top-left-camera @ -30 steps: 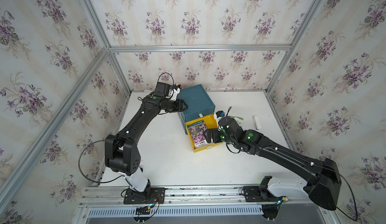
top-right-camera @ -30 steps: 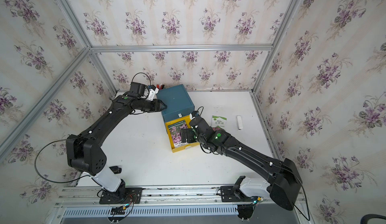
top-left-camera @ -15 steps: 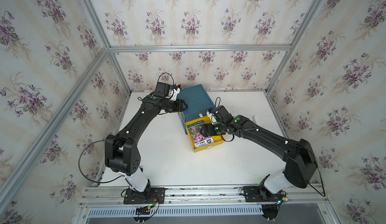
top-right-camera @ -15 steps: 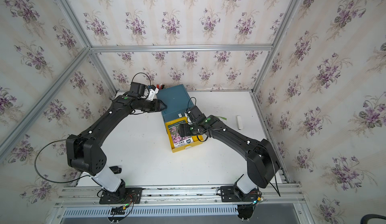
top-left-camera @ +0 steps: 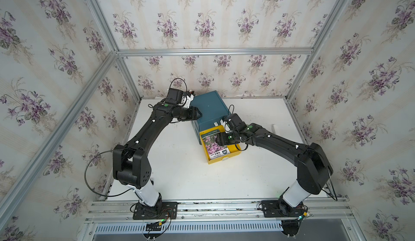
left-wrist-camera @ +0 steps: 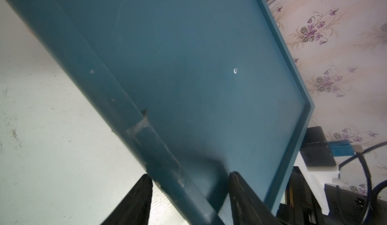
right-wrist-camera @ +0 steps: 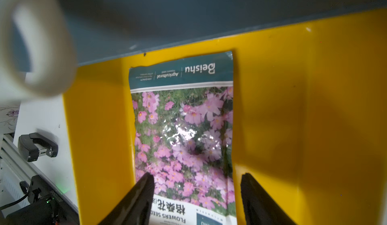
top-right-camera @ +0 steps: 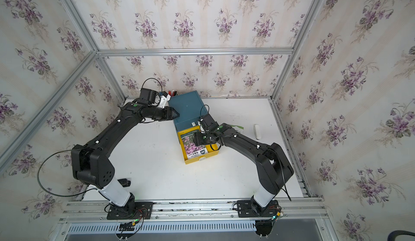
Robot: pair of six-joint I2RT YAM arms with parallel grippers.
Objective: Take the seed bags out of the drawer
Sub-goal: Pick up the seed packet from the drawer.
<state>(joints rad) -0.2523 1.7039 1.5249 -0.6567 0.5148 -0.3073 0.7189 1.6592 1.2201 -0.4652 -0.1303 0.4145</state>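
Room: you are looking at a white tabletop (top-left-camera: 179, 172) boxed in by walls (top-left-camera: 202, 15) of violet-flower wallpaper on aluminium framing.
Blue cabinet (top-left-camera: 208, 107) (top-right-camera: 186, 107): it stands at the rear edge of the tabletop, about midway along it and turned slightly askew.
Yellow drawer (top-left-camera: 224, 159) (top-right-camera: 202, 158): it sticks out of the cabinet's front toward the front edge, and both top views show you its inside.
Seed bag (top-left-camera: 212, 144) (top-right-camera: 192, 146) (right-wrist-camera: 182, 129): one lies flat on the drawer's floor with the pink flower photo up. Its teal band is toward the cabinet and its white lettered end toward the drawer's front wall.
Second bag (top-right-camera: 238, 127): only a green strip shows past the right arm, on the tabletop on the cabinet's right-edge side. You cannot tell more.
Right gripper (top-left-camera: 217, 140) (top-right-camera: 195, 140) (right-wrist-camera: 196, 177): it is down in the drawer over the bag. Its fingers (right-wrist-camera: 144, 188) are apart, one above the print and the other just past the bag's long edge. You cannot tell if they touch it.
Left gripper (top-left-camera: 198, 115) (top-right-camera: 177, 114) (left-wrist-camera: 190, 175): it is at the cabinet's top edge on the left-edge side. Its fingers (left-wrist-camera: 138, 192) are open over that edge, one on each side.
White stick (top-left-camera: 274, 128) (top-right-camera: 257, 131): it lies near the right edge, well apart from the drawer.
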